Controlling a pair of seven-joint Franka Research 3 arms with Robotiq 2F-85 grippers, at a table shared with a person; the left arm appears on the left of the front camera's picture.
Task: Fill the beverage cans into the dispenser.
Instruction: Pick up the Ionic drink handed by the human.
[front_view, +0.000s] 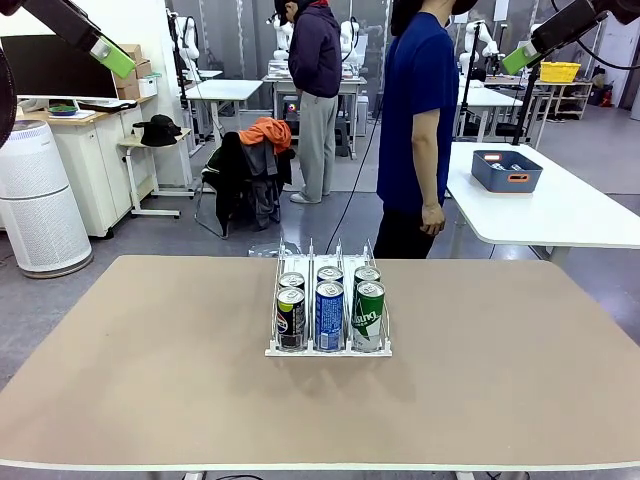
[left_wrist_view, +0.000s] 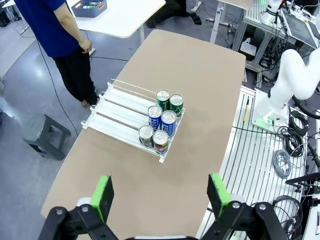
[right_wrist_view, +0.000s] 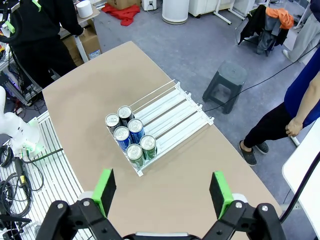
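Note:
The clear dispenser (front_view: 328, 345) stands at the middle of the tan table's far edge, its three lanes running away from me. Several beverage cans stand upright at its near end in two rows: a black Pepsi can (front_view: 290, 318), a blue can (front_view: 329, 315) and a green can (front_view: 368, 316) in front, with three more behind. My left gripper (front_view: 115, 57) hangs high at the upper left, my right gripper (front_view: 517, 58) high at the upper right. The left wrist view shows the left gripper (left_wrist_view: 161, 195) open away from the dispenser (left_wrist_view: 120, 107). The right gripper (right_wrist_view: 162, 192) is open too, away from the cans (right_wrist_view: 131, 135).
A person in a blue shirt (front_view: 415, 120) stands at the table's far edge, hand at their side. A blue-grey bin (front_view: 506, 170) sits on a white table at the back right. A grey stool (right_wrist_view: 227, 82) stands on the floor beyond the far edge.

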